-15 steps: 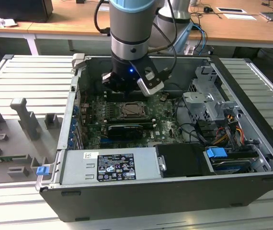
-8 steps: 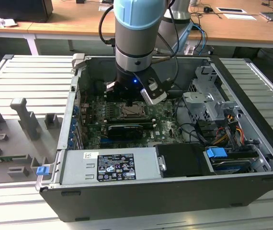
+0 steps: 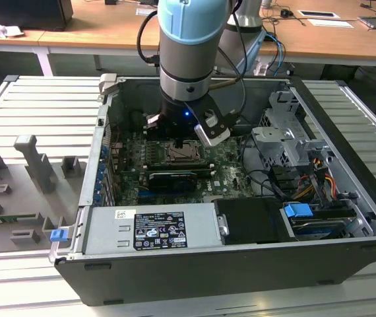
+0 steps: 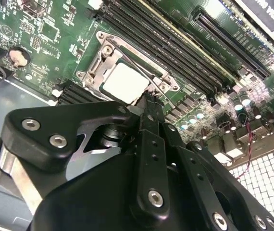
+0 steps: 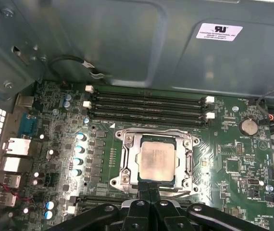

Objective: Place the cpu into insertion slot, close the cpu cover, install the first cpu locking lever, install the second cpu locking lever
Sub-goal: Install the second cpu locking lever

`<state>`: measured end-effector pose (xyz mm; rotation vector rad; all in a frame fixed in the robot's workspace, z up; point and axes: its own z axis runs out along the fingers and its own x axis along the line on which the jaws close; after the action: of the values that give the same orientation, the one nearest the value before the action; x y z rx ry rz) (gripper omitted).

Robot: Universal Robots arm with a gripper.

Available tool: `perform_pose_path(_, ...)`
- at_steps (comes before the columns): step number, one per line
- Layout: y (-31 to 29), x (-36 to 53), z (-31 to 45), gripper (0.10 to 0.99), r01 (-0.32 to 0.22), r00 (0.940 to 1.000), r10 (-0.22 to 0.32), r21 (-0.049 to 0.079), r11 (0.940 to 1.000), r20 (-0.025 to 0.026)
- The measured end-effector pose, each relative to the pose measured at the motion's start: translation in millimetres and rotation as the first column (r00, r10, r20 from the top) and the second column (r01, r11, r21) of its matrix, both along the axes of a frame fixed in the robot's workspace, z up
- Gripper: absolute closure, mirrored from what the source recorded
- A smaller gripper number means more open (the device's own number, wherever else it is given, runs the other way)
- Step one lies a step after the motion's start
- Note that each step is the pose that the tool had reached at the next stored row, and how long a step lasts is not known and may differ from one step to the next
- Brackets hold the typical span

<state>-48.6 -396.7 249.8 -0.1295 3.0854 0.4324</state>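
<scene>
The cpu (image 5: 157, 161) (image 4: 125, 83), a silver-grey square, lies flat in the insertion slot (image 3: 183, 153) on the green motherboard. The cpu cover (image 5: 127, 161) (image 4: 91, 72), a grey metal frame, lies down around it. A thin wire lever (image 4: 142, 62) runs along one side of the socket. My gripper (image 5: 149, 186) (image 4: 149, 100) (image 3: 178, 140) hangs just above the socket's edge, its black fingers pressed together with nothing visible between them. The tips sit at the rim of the cover, next to the cpu's corner.
Long black memory slots (image 5: 146, 103) run beside the socket. A black card (image 3: 169, 178) lies in front of it in the exterior view, then a grey power supply (image 3: 152, 228). A drive cage (image 3: 287, 132) and cables stand at the exterior view's right. Grey fixtures (image 3: 36, 165) sit outside the case.
</scene>
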Motion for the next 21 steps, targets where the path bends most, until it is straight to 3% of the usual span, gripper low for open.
perform_pose_path(7,-0.6,2.2,-12.3,0.980,0.009,1.0000,-0.009,0.000,1.0000,-0.0011)
perform_pose_path(11,-6.6,1.6,-16.1,0.980,0.009,1.0000,-0.009,0.000,1.0000,-0.0012)
perform_pose_path(16,-9.5,-10.7,-20.7,0.980,0.009,1.0000,-0.009,0.005,0.9999,-0.0011)
perform_pose_path(21,-9.6,-11.7,-32.7,0.980,0.009,1.0000,-0.009,0.008,0.9999,-0.0012)
